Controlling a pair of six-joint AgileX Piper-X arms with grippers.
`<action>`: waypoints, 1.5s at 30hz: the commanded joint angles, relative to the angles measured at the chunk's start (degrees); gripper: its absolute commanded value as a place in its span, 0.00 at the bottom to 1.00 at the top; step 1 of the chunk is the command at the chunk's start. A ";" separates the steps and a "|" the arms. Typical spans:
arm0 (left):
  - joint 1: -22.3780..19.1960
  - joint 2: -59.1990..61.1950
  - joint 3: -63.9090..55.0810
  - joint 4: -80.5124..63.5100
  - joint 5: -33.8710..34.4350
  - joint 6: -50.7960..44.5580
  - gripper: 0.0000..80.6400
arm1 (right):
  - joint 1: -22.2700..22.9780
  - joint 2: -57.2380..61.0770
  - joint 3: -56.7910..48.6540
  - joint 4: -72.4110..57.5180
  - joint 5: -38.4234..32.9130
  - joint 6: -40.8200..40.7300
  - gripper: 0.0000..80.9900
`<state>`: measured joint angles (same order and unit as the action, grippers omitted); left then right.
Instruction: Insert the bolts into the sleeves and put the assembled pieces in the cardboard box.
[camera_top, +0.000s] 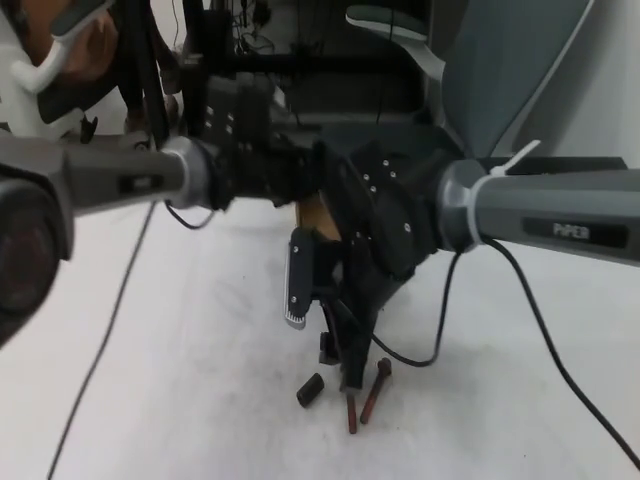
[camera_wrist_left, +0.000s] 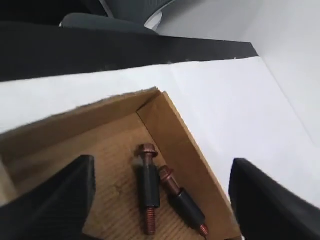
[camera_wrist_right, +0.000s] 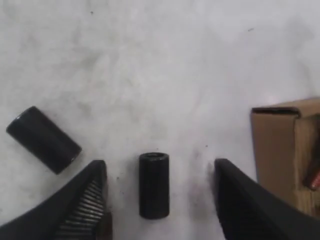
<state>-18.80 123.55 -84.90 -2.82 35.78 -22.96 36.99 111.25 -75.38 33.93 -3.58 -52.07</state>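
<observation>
Two assembled pieces lie side by side on the smooth, flat floor of the brown cardboard box (camera_wrist_left: 175, 130). Each is a copper-coloured bolt with a flanged hex head and a threaded tip, pushed through a smooth matte black sleeve. The first piece (camera_wrist_left: 149, 192) lies towards the middle of the floor, and the second piece (camera_wrist_left: 182, 202) lies close to the box's side wall. The left pincer (camera_wrist_left: 162, 167) hangs above the box, its two dark, blunt fingers spread wide with nothing between them.

Two loose black cylindrical sleeves rest on the white, faintly scuffed tabletop (camera_wrist_right: 175, 60). The nearer sleeve (camera_wrist_right: 154, 185) lies between the fingers of the right pincer (camera_wrist_right: 160, 162), its hollow end showing, and neither finger touches it. The farther sleeve (camera_wrist_right: 44, 140) lies at an angle outside one finger. This pincer is open and points down at the tabletop, and one ridged finger pad (camera_wrist_right: 85, 210) shows fine grooves. A corner of the box stands near it, apart.

From the high view, two loose copper-coloured bolts (camera_top: 376, 390) lie close together on the tabletop, with a black sleeve just beside them. The grey left arm (camera_top: 120, 175) stretches level from the left, while the right arm (camera_top: 560, 215) comes in from the right, its wrist bent downward.
</observation>
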 joint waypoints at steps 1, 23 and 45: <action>2.69 -3.42 -0.81 1.13 2.60 -0.17 0.87 | 0.06 1.77 -2.23 0.75 0.07 -0.90 0.61; 4.96 -12.10 -0.81 41.71 4.47 27.07 0.87 | -2.95 -2.36 -4.56 5.37 9.49 13.88 0.01; -20.66 -12.74 4.71 48.13 -27.98 9.71 0.83 | -17.01 -43.12 25.93 0.13 6.67 37.55 0.01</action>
<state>-37.75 110.74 -80.14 45.95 11.10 -10.52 20.37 71.92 -51.99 34.08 3.76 -14.98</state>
